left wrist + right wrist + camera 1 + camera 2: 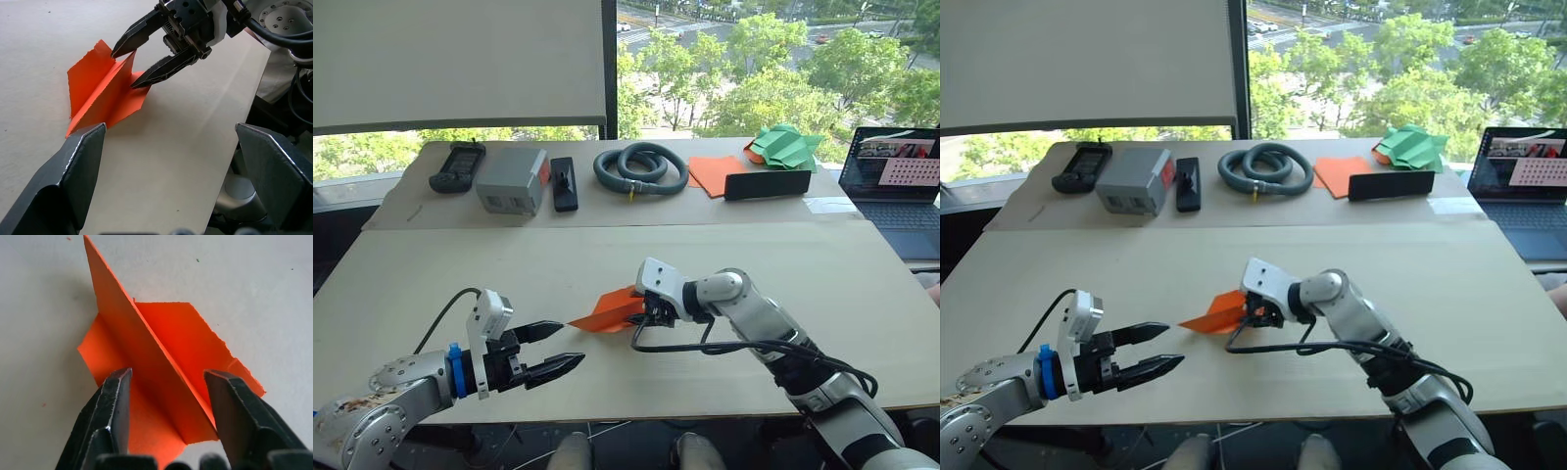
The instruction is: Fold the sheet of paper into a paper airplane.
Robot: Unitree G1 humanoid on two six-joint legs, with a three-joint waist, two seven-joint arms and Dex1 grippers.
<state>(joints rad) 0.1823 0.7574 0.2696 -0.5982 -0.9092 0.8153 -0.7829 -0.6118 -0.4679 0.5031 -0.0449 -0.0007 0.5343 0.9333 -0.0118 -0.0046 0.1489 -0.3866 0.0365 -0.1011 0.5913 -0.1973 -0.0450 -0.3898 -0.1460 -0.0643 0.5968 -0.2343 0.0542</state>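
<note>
Right end effector at the plane's tail

Your right end effector [166, 396], open, straddles the paper airplane [607, 311]; its nose points toward your open, empty left end effector [558, 351].

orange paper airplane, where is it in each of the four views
Left eye view: paper airplane mid-table, at the right pincer.
Right eye view: left of centre, at that pincer's tips.
Left wrist view: upper left, beyond the left pincer, its raised fold between the right pincer's open fingers.
Right wrist view: centre, its raised fold between the two fingers.
Shared landmark: the right pincer's black fingers.
</note>
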